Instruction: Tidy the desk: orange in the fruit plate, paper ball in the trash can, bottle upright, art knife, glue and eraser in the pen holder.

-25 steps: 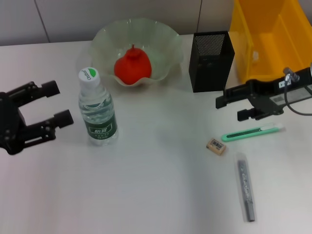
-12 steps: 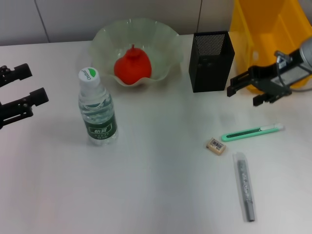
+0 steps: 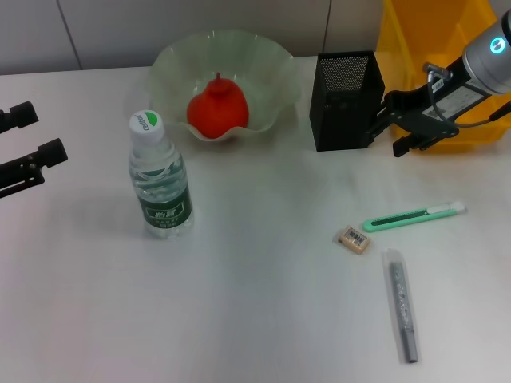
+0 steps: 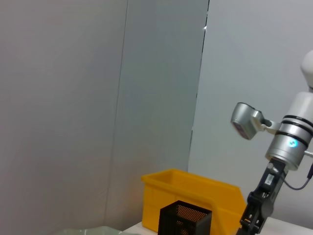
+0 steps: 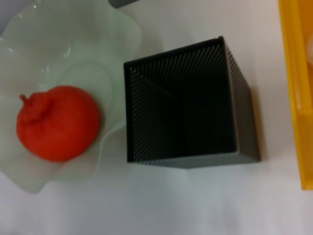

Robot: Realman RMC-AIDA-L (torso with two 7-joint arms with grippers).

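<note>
Right gripper [image 3: 389,128] has stayed above the tabletop [image 3: 255,303] over the last second and swung toward the back, away from the green art knife [image 3: 413,215]. It now hangs just beside the black mesh pen holder [image 3: 345,100], in front of the yellow plastic bin [image 3: 447,64]. Fingers spread, nothing between them. The right wrist view looks straight down into the holder [image 5: 183,105]; its inside reads empty, as far as the dark mesh lets me tell.

Left gripper [image 3: 28,140] has pulled back to the far left edge, well apart from the clear water bottle with white cap and green label [image 3: 160,179]. Fingers spread, empty.

Where the task things lie:
- Orange-red fruit [image 3: 217,108] in the pale green wavy-rimmed glass plate [image 3: 271,68]. Done.
- Bottle upright. Done.
- Art knife flat on the tabletop, right side, untouched by either gripper.
- Small tan eraser [image 3: 354,239] just left of the knife.
- Grey glue stick in a clear sleeve [image 3: 402,303] nearer the front.
- No paper ball in sight; cannot tell whether it sits in the bin.

Judgement: the right arm's retreat without a load means the three pen-holder items remain to be done. Knife looks the likeliest next pick.
</note>
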